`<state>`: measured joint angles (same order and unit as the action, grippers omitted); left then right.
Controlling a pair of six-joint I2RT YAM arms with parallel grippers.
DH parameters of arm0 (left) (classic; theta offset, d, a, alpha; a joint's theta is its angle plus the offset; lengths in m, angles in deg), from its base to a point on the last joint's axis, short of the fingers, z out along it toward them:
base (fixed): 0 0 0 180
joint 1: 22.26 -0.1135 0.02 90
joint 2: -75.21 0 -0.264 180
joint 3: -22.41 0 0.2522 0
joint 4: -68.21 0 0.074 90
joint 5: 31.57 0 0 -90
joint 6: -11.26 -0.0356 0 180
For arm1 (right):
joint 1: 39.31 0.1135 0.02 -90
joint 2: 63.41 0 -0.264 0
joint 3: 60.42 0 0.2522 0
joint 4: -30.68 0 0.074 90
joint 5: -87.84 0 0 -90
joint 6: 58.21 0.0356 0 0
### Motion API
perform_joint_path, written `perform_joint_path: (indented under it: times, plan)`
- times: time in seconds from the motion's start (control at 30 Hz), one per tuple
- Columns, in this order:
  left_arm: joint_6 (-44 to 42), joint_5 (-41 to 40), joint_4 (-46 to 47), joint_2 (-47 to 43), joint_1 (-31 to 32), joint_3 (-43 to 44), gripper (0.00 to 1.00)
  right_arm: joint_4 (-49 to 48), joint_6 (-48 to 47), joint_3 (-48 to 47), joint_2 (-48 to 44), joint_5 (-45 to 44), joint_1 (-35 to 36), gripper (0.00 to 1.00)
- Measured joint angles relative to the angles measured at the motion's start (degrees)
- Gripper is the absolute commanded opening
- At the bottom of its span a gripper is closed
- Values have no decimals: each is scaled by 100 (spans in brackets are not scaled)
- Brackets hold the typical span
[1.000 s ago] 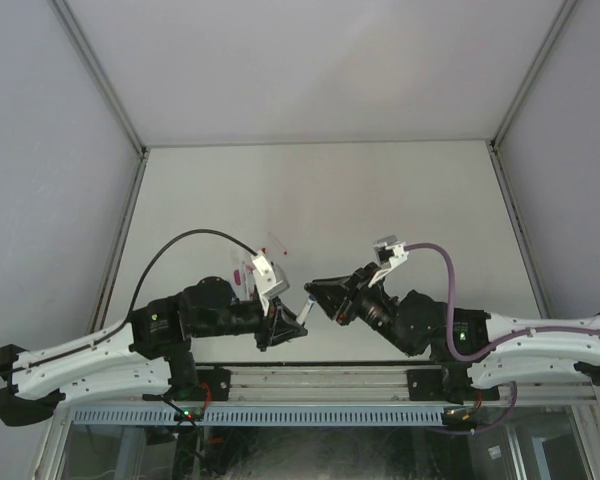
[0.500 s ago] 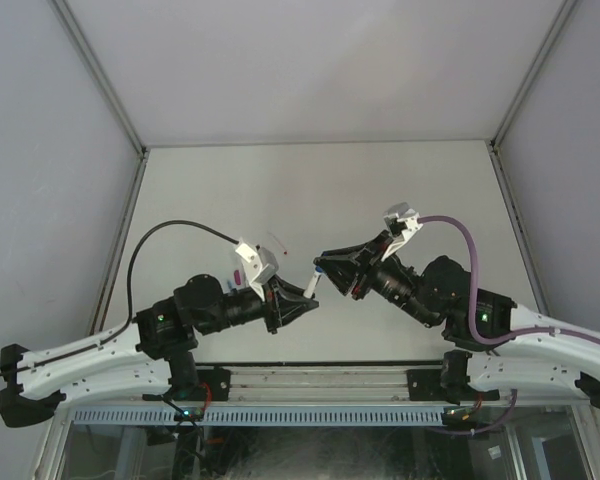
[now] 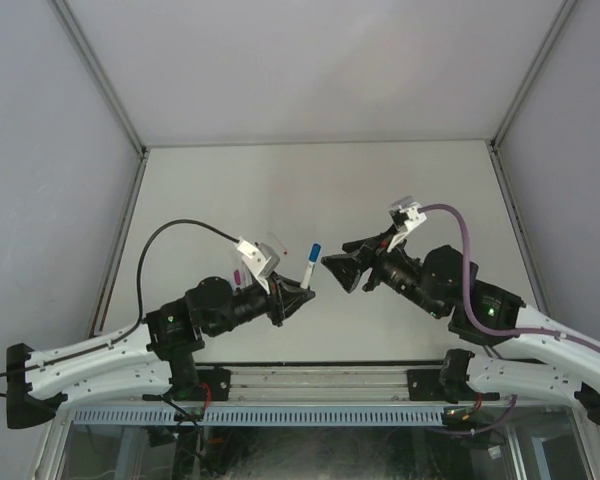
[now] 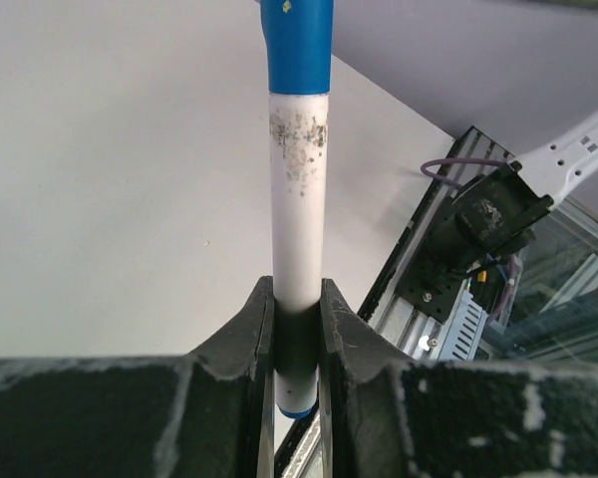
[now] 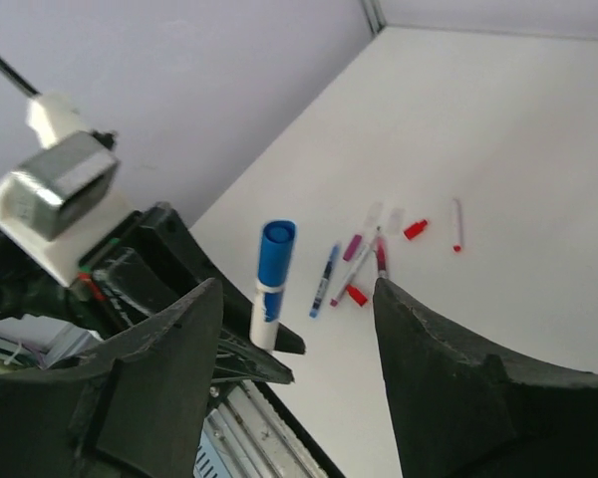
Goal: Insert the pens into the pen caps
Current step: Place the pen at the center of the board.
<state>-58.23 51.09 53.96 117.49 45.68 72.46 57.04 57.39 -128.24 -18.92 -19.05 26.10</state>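
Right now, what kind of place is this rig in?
Probably a lab test cell: a white table walled by plain grey panels, left arm and right arm bolted to a rail at its edge, pens and caps laid out.

Top cam: fixed high behind the arm bases, looks down and forward over the whole table (image 3: 380, 190). Bases at 6 o'clock, far wall at 12. Widest and farthest view.

Left wrist cam: right behind the left gripper (image 4: 297, 299), very close, aimed along its fingers. The blue-capped pen (image 4: 299, 189) runs up to 12, base rail (image 4: 419, 289) at 4.

Right wrist cam: looks out between the fingers of the right gripper (image 5: 297, 294), down across the table, mid-range. Loose pens (image 5: 364, 254) near centre.

All three views share the blue-capped pen. Top and right wrist also share the loose pens.
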Motion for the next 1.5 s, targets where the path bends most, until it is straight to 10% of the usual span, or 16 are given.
perform_joint_path:
  times: [0.2, 0.53, 1.5]
  plan:
    - [289, -105, 48, 0, -284, -2, 0, 271, 518, 7, 450, 516, -459, 84]
    - [651, 52, 264, -7, -796, -186, 0, -15, 1001, 229, 839, 1003, -505, 85]
    - [841, 459, 544, -177, -872, -313, 1, -1668, 1298, 573, 1493, 1141, -407, 22]
